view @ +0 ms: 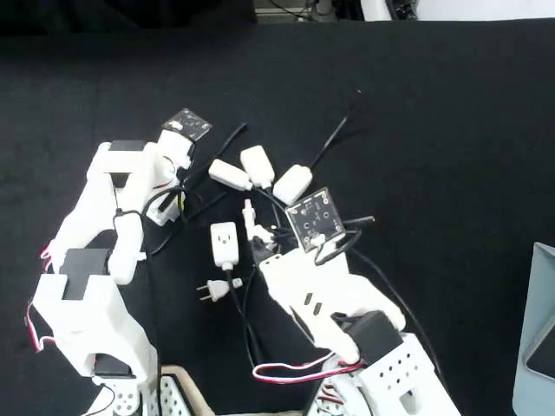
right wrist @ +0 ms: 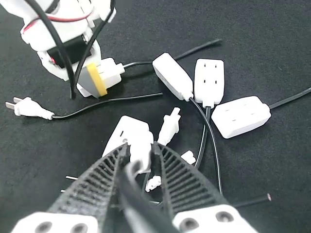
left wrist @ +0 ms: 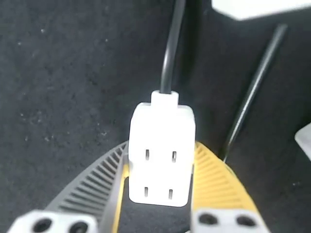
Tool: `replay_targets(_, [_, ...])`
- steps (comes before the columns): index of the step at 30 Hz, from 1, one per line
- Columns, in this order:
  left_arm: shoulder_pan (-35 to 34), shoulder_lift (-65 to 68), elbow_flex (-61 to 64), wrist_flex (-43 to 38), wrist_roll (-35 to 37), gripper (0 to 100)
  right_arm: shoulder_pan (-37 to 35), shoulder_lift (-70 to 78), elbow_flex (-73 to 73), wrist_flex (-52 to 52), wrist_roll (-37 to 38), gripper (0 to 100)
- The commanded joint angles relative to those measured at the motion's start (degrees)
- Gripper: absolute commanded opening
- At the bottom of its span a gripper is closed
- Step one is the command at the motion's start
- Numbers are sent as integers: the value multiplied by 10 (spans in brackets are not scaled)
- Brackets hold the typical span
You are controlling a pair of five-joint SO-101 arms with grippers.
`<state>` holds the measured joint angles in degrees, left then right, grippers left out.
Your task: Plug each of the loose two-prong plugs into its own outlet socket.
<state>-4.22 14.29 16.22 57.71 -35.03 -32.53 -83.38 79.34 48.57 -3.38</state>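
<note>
My left gripper (left wrist: 161, 162) is shut on a white outlet socket (left wrist: 163, 145), slots facing the camera and black cord leading away; the same gripper (view: 173, 204) sits at the table's left. My right gripper (right wrist: 140, 154) is shut on a white two-prong plug (right wrist: 141, 156) just above another socket (right wrist: 127, 134) lying flat (view: 224, 244). Three more sockets (view: 230, 173) (view: 257, 163) (view: 292, 184) fan out behind. One loose plug (view: 217, 291) lies with its prongs showing near the front, and another (right wrist: 169, 126) rests beside the flat socket.
Black cords (view: 247, 321) tangle between the two arms and trail to the back right. A grey bin (view: 538, 329) stands at the right edge. The black cloth at the back and far right is open room.
</note>
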Motion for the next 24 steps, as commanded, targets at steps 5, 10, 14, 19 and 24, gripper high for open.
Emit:
replay_targets(5, [-21,-55,-23,10,106,312,7,-3,-5,1,0,11])
replay_targets(10, [-35,-129,-16,44,113,313,7,-3,-6,2,1,11])
replay_targets(14, [-56,-201,-15,93,118,313,7,-2,-9,2,21,11])
replay_targets(19, [-112,-270,-7,135,157,267,3,14,-43,2,28,11])
replay_targets(24, [-166,-338,51,132,226,250,-50,140,-131,-4,29,11])
